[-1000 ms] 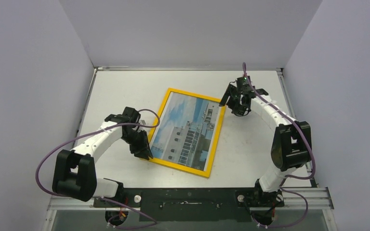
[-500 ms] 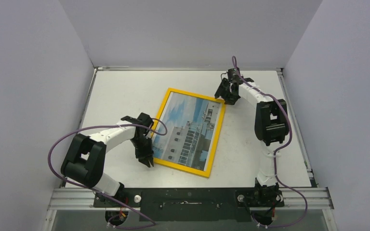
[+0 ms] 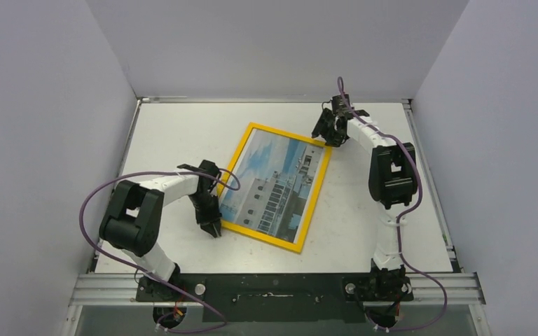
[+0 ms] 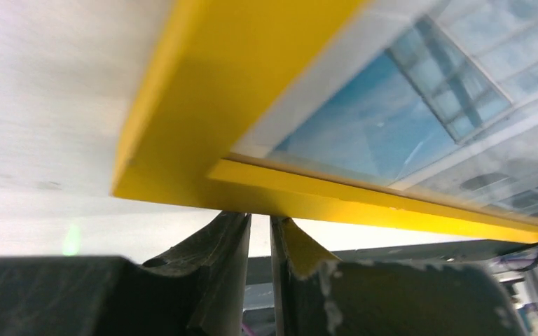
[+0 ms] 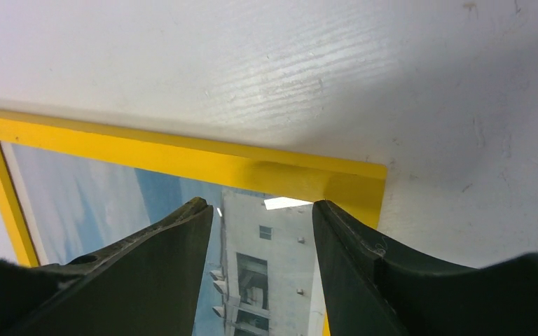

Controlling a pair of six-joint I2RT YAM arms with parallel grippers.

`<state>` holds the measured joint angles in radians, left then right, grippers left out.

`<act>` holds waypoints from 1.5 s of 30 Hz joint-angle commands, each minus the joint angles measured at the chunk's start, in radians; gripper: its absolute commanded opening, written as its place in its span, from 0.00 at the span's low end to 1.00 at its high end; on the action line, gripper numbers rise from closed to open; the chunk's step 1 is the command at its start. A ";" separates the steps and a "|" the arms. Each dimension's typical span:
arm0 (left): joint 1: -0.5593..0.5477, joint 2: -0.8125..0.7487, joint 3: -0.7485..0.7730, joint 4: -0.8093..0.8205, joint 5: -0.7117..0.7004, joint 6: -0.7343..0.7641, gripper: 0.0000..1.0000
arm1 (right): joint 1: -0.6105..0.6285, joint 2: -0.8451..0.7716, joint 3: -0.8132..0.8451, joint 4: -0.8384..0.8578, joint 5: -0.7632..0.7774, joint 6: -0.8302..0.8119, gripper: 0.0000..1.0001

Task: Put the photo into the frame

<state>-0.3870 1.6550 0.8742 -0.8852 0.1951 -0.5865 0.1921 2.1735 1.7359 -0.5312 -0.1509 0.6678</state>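
Two grippers meet the frame (image 3: 259,236), which holds the photo (image 3: 277,182) (face up, on the table (image 3: 175,133)): the left gripper (image 4: 259,217), jaws pinched almost together on nothing, points at one corner just ahead; the right gripper (image 5: 263,206), jaws spread, straddles the rim by the opposite corner.

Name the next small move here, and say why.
Probably lift the right claw clear: it hangs open over the frame at its far corner, the photo already sits inside, face up, and the left claw is shut at the near-left corner.
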 commanded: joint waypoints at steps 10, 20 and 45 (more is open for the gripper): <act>0.215 0.176 0.244 0.280 0.032 0.008 0.17 | -0.027 0.120 0.201 0.036 0.070 -0.088 0.57; 0.288 0.254 0.354 0.265 0.081 0.016 0.17 | -0.035 0.114 0.218 -0.032 0.181 -0.202 0.75; 0.339 0.270 0.364 0.327 0.155 -0.001 0.18 | -0.126 0.166 0.257 -0.049 -0.110 -0.225 0.74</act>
<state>-0.0505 1.9045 1.2007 -0.6319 0.3279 -0.5770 0.0570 2.3829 2.0422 -0.5434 -0.1654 0.4530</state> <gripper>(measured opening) 0.178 0.736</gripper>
